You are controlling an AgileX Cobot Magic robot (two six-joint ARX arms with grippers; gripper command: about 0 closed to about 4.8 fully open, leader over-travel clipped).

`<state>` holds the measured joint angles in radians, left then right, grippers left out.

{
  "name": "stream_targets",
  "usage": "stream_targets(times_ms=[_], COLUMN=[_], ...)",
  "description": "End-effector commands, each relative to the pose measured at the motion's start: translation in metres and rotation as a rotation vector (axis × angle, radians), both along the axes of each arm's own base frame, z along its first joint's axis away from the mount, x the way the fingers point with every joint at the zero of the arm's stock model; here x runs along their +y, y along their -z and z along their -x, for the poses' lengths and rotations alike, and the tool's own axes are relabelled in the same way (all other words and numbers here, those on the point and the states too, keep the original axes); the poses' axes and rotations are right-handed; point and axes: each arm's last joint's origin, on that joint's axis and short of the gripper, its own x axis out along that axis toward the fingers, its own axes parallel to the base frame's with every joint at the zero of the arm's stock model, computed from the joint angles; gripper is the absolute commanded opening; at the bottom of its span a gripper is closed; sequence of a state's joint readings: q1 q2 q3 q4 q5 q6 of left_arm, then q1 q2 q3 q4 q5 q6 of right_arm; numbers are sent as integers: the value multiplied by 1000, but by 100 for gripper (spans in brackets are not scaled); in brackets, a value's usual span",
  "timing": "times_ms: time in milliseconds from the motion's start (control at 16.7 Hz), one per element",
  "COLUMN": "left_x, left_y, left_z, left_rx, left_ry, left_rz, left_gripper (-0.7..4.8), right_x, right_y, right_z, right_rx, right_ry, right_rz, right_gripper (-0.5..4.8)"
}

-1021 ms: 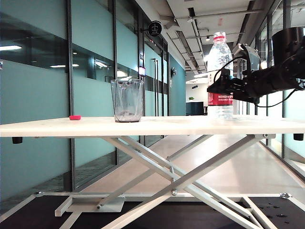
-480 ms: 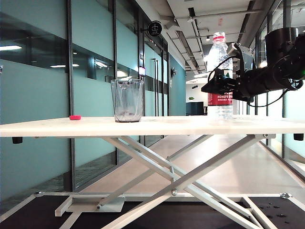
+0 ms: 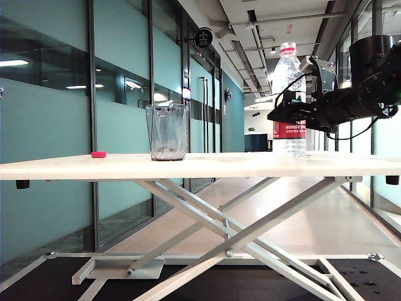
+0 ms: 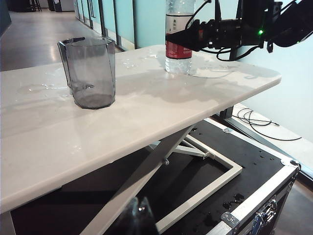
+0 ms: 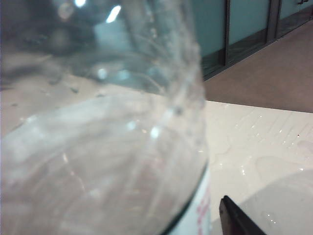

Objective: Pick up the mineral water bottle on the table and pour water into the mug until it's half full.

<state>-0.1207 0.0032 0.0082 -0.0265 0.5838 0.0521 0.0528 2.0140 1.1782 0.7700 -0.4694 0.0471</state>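
Risk: mineral water bottle point(image 3: 289, 94), upright at table point(image 3: 200, 165) right end, could be tipped if right gripper point(image 3: 280, 115), jaws wide at label ht, is closed off-centre. Mug point(image 3: 167, 132) stands well apart. Left gripper barely seen. Vs earlier: right gripper barely moved, still open at bottle.

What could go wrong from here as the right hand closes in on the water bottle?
1. The right hand is at the mineral water bottle's label, jaws open; the tall bottle stands upright, so an off-centre close could tip it.
2. The table already shows wet patches near the bottle, so it may slide.
3. The mug stands far from the bottle, so the carry is long and water could spill. The left hand is barely in view.
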Motion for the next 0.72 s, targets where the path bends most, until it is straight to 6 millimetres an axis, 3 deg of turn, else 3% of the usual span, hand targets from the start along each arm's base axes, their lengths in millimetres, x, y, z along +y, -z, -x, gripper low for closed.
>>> stream_targets(times_ms=[60,180,420,480,720], left_x=[0,0,0,0,0], left_y=[-1,-1,1,2,2], left_z=[0,0,0,0,0], left_rx=[-6,-2,16,21,23], left_ry=[6,6,6,6,6], left_rz=[0,0,-2,-3,-4], left_gripper=[-5,-5,-5,-5,-5], right_x=[0,0,1,1,6], right_y=[-4,-4,-4,-4,-5], right_z=[0,0,0,1,2], right_rx=[-27,-28,-19,-15,-33], right_ry=[-5,-5,-15,-32,-50], right_rz=[0,1,-5,-7,42], right_gripper=[463,300,252,202,197])
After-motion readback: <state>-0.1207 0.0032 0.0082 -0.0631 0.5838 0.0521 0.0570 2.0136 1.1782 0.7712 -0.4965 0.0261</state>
